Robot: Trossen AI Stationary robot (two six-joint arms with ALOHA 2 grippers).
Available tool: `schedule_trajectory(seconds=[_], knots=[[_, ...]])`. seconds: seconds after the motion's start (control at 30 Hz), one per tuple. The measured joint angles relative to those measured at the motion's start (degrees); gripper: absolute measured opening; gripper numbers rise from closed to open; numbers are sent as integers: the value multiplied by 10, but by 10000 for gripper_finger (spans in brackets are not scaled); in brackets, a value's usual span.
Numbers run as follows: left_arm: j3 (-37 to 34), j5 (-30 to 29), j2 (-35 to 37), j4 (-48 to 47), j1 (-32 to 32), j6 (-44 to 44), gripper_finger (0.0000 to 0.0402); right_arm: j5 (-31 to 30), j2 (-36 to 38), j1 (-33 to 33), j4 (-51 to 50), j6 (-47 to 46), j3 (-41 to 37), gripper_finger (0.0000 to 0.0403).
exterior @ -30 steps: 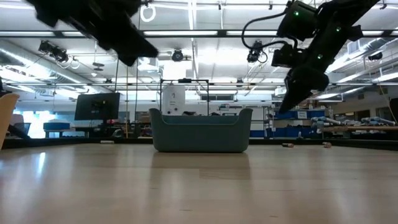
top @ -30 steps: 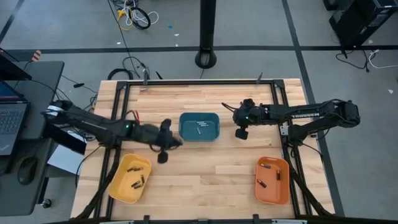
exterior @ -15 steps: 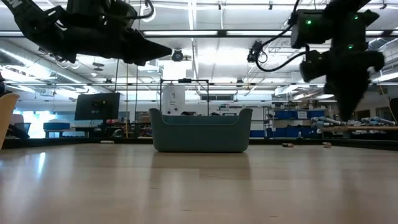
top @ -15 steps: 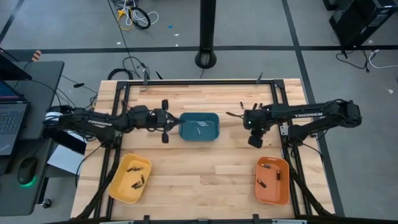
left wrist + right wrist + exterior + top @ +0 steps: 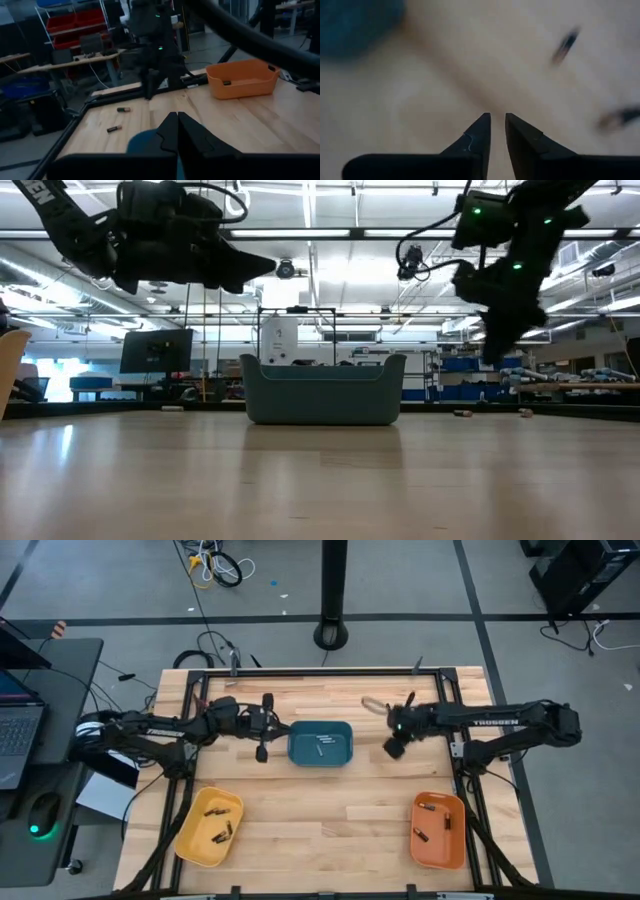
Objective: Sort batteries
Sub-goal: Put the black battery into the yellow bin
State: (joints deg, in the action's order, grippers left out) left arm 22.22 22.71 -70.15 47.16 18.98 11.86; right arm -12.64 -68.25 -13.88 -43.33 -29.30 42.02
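batteries (image 5: 120, 109): small dark cylinders on wood | left hand (image 5: 176, 122) clenched | right hand (image 5: 497, 125) slightly parted, empty

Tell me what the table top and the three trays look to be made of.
Table top: pale wood planks, shown by seams and grain, with a soft sheen in the low view. Teal tray, yellow tray and orange tray: probably moulded plastic, given uniform colour, rounded corners and a matte surface.

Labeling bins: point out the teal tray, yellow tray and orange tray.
teal tray (image 5: 344, 757): high view, its right rim.
yellow tray (image 5: 190, 840): high view, bare floor near its left wall.
orange tray (image 5: 437, 848): high view, bare floor.
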Motion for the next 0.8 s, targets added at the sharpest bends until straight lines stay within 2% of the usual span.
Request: schedule_trajectory(seconds=[0.17,0.3,0.4,0.57,0.8], knots=[[0,3,-36,46,10,1,8,-18,-8,-92,136,26,0,95],[0,3,-59,49,17,17,8,-20,-42,-143,179,42,0,123],[0,1,-72,57,22,17,8,-26,-83,-160,183,43,0,147],[0,1,-76,61,29,26,11,-75,-146,-174,185,33,0,177],[0,0,-76,61,40,29,12,-69,-201,-193,225,37,0,185]])
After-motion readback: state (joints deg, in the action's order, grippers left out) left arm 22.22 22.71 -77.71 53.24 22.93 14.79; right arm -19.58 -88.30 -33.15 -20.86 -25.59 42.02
